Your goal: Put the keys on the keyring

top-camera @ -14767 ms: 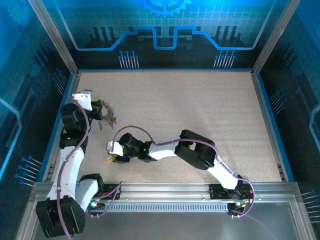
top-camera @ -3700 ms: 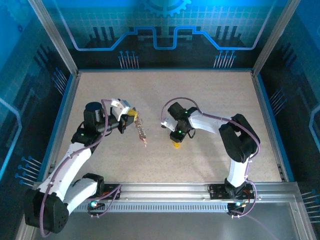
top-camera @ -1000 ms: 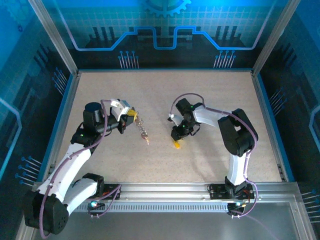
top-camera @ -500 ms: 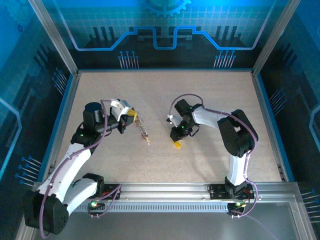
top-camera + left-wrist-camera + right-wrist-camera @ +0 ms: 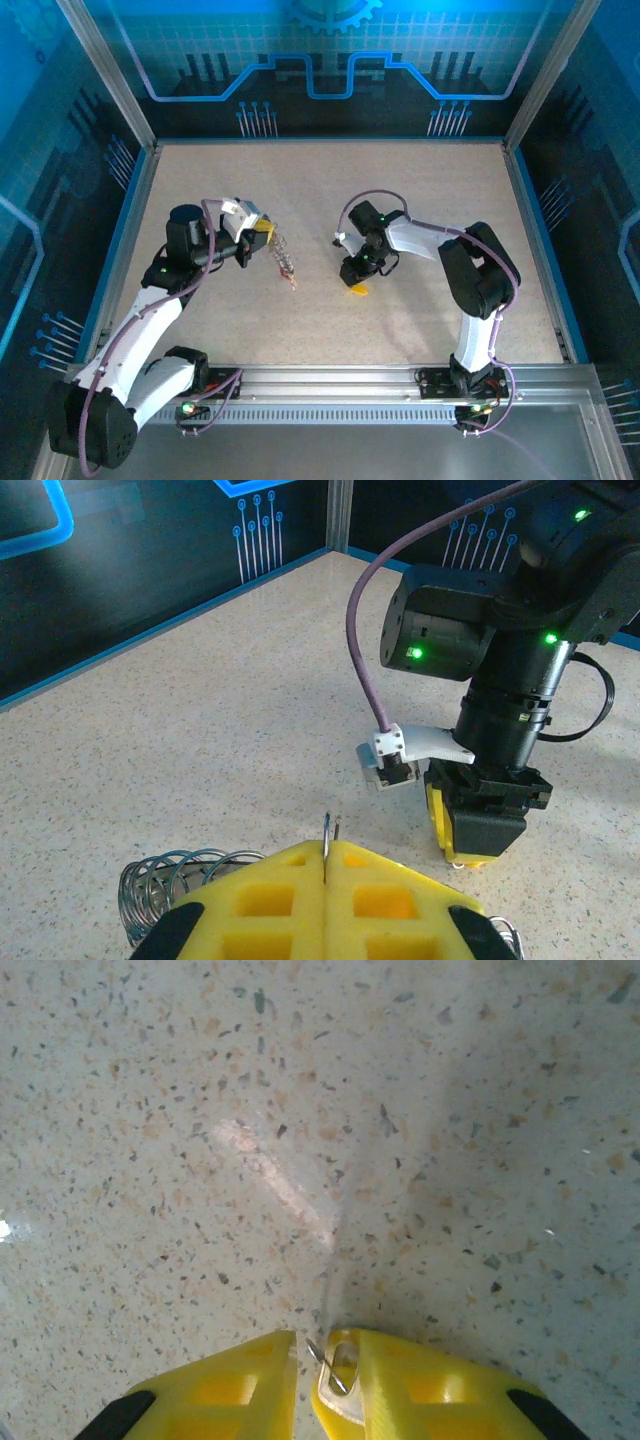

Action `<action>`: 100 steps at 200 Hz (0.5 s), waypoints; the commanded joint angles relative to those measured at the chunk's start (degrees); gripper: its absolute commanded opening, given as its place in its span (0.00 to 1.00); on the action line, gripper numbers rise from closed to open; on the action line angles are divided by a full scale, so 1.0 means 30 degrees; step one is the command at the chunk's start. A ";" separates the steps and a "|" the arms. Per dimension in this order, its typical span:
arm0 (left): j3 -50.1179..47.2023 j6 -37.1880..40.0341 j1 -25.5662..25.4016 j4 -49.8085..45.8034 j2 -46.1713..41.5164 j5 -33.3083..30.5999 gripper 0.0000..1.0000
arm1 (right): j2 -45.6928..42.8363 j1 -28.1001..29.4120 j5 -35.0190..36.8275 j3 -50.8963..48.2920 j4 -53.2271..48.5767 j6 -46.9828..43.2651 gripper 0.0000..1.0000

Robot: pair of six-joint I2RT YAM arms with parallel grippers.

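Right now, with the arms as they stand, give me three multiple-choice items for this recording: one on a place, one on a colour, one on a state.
1. In the top view, where is the right gripper relative to the keyring?
A. To its right
B. To its left
C. Directly over it

2. What colour are the fingers of both grippers?
A. Red
B. Yellow
C. Black

3. What state is the left gripper in?
A. Open, holding nothing
B. Shut on the keyring
C. Shut on a cloth

Answers:
1 A: the top view shows the keyring at the left gripper, and the right gripper, which pinches a small key, apart from it on the right.
2 B: each wrist view shows its own yellow fingers.
3 B: the left wrist view shows the fingers pressed together with the ring's thin wire between them.
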 commanded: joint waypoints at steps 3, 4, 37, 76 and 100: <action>0.0761 0.0197 -0.0087 0.0256 -0.0172 0.0114 0.00 | -0.0881 0.0093 -0.0183 -0.0366 -0.0211 -0.0524 0.24; 0.0761 0.0203 -0.0087 0.0264 -0.0158 0.0114 0.00 | -0.0876 0.0091 -0.0175 -0.0372 -0.0219 -0.0527 0.24; 0.0787 0.0267 -0.0087 0.0127 -0.0169 0.0122 0.00 | -0.0831 0.0088 -0.0140 -0.0666 -0.0289 -0.0728 0.24; 0.0817 0.0234 -0.0087 0.0148 -0.0083 0.0191 0.00 | -0.0657 0.0207 0.0212 -0.0797 -0.0046 -0.0715 0.28; 0.0760 0.0125 -0.0087 0.0286 -0.0085 0.0166 0.00 | -0.0792 0.0255 0.0481 -0.0673 0.0033 -0.0294 0.29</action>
